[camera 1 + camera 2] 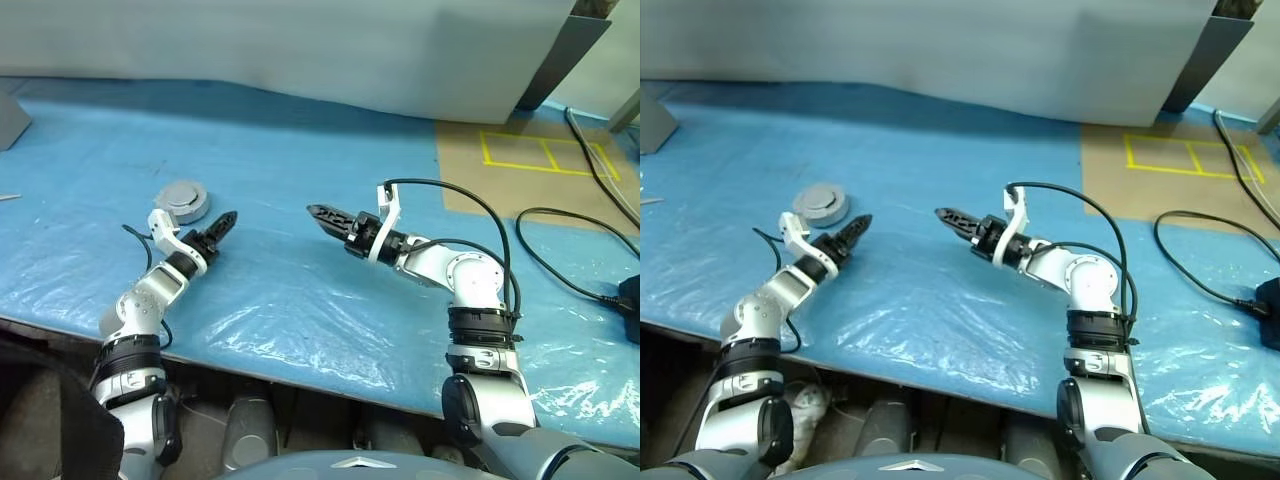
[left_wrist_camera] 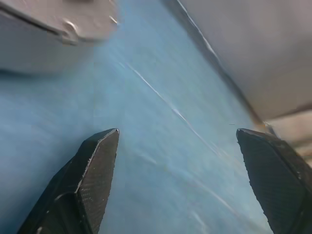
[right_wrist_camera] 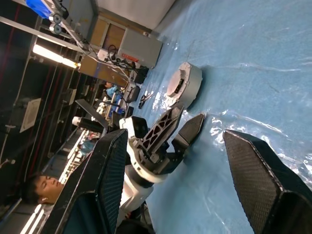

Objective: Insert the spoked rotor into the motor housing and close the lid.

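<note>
The motor housing (image 1: 183, 201) sits on the blue-covered counter (image 1: 300, 290) at the left with the lid (image 1: 185, 193) closed on top, so its contents are hidden. The left hand (image 1: 222, 227) hovers just right of it, fingers spread and empty. The right hand (image 1: 322, 215), near the middle, is also open and holds nothing.

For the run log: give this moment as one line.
lid: closed on motor housing, on blue sheet | left end effector: open, empty, beside it | right end effector: open, empty

Workshop; blue-sheeted bench (image 1: 300, 300); equipment racks (image 3: 122, 48)
</note>
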`<state>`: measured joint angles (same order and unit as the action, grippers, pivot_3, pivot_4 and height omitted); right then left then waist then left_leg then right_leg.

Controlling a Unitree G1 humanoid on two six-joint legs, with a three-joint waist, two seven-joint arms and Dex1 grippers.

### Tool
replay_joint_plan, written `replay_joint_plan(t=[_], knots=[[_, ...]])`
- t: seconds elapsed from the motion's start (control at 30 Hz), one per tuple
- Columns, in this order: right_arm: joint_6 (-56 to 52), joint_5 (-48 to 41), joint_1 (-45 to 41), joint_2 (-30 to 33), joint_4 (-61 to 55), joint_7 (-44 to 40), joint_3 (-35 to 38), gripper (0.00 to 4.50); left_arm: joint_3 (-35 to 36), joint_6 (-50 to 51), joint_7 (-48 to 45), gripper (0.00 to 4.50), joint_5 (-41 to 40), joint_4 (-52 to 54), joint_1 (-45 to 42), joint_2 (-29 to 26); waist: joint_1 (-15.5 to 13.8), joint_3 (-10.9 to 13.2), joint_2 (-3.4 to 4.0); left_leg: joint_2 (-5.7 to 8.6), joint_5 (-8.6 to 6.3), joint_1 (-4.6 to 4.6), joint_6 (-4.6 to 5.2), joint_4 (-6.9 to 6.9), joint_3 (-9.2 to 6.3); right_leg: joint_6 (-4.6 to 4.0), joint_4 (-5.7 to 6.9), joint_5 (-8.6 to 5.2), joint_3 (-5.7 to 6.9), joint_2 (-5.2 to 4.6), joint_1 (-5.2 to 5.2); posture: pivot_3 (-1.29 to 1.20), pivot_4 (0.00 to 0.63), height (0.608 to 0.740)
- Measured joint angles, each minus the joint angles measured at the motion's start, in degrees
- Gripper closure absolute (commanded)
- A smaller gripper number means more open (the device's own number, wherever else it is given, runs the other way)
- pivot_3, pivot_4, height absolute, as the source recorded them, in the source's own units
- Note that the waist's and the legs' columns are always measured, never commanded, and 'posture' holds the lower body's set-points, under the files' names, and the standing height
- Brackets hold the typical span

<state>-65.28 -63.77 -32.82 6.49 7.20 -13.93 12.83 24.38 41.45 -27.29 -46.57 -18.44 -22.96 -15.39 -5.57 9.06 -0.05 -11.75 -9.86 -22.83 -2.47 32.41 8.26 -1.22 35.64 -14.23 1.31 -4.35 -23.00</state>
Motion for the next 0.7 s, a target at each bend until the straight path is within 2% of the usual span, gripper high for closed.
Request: replay_joint_plan(t=[0.17,0.3,0.4,0.47,0.53,0.7], knots=[[-0.2,0.8,0.0,0.3,0.0,-0.3,0.1,1.26,-5.6,6.8,-6.5,0.48,-1.6,11.2,8.3,-3.6,0.2,0.0,0.0,0.0,0.0,0.11,0.0,-0.21,0.12,0.01,-0.19,0.0,-0.1,0.03,0.02,0.0,0.15,0.74],[0.6,1.8,0.0,0.2,-0.1,-0.9,-0.1,1.26,-11.7,7.8,-9.8,0.48,-0.5,18.1,11.8,-4.7,-0.1,0.0,0.02,0.0,0.0,0.07,0.0,-0.23,0.12,0.01,-0.21,0.0,-0.05,0.03,0.01,0.0,0.15,0.74],[4.0,4.4,0.3,1.3,-3.0,-2.3,-0.7,1.26,-14.3,6.2,-9.6,0.48,1.2,20.8,10.2,-4.0,-0.1,0.0,0.03,-0.03,0.0,0.04,0.0,-0.16,0.14,0.02,-0.22,0.0,-0.05,0.03,0.03,0.0,0.15,0.74],[9.5,10.7,2.1,5.9,-8.6,-4.9,-3.5,1.26,-16.8,5.0,-9.1,0.48,2.8,22.1,5.4,-2.5,-0.4,0.1,0.07,-0.02,0.0,0.06,0.0,-0.14,0.15,0.05,-0.22,0.01,-0.05,0.01,0.1,0.0,0.15,0.74],[14.0,15.5,3.1,7.8,-11.2,-6.0,-5.2,1.26,-19.0,4.3,-9.7,0.48,3.4,22.7,2.2,-2.1,-0.1,0.1,0.06,0.0,0.0,0.09,0.0,-0.11,0.16,0.08,-0.22,0.02,-0.1,0.02,0.12,0.0,0.15,0.74],[19.8,23.6,7.3,10.3,-15.6,-5.8,-7.6,1.26,-23.1,-0.3,-11.2,0.48,9.3,18.7,-1.9,-2.4,0.5,0.0,0.08,-0.04,0.0,0.15,0.0,-0.24,0.16,0.06,-0.23,0.01,-0.15,0.15,0.04,0.0,0.15,0.74]])
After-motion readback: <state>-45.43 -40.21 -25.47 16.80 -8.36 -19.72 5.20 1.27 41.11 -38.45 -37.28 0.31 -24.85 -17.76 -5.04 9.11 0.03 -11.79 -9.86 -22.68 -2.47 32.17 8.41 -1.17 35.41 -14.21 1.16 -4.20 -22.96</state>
